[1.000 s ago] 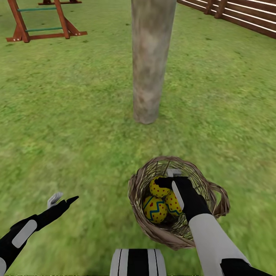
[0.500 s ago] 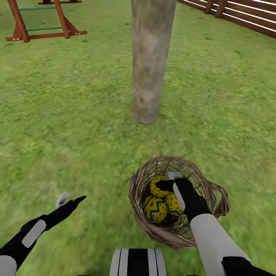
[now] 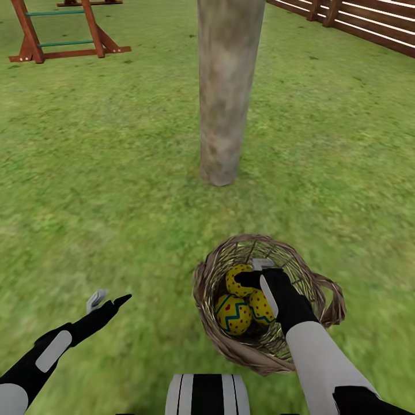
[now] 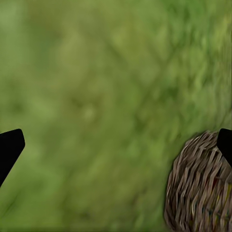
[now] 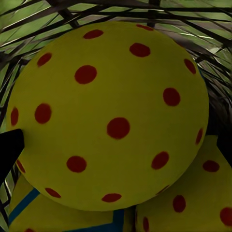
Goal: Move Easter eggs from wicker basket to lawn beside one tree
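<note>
Right pincer (image 3: 253,273): I had it down inside the wicker basket (image 3: 214,337), its jaws apart and straddling the top egg (image 3: 237,280). In the right wrist view that egg (image 5: 108,116) sat between the two black tips, but I honestly couldn't tell if either was touching yet, so not clamped as far as I could see.

Left pincer (image 3: 110,300): hung low over the lawn (image 3: 115,190) off to the left, jaws spread, nothing in it. Its wrist view caught the basket's outer wall (image 4: 198,188) just beside one tip.

Eggs: all three Easter eggs were in the basket, the top one resting on the zigzag egg (image 3: 233,314) and the third egg (image 3: 260,308), the latter partly hidden behind my arm.

Progress: basically step one, I'd say. Nothing was out on the grass, so three lifts and three placements were left.

Edges: the woven rim ringed the wrist closely, and the loop handle (image 3: 333,300) stuck out on the right, so I figured a straight-up lift was safest.

Open room: bare grass all around the tree (image 3: 225,92) just beyond the basket, plenty of drop spots at its base.

Far back: a wooden play frame (image 3: 63,31) and a fence (image 3: 369,23), both well apart.
</note>
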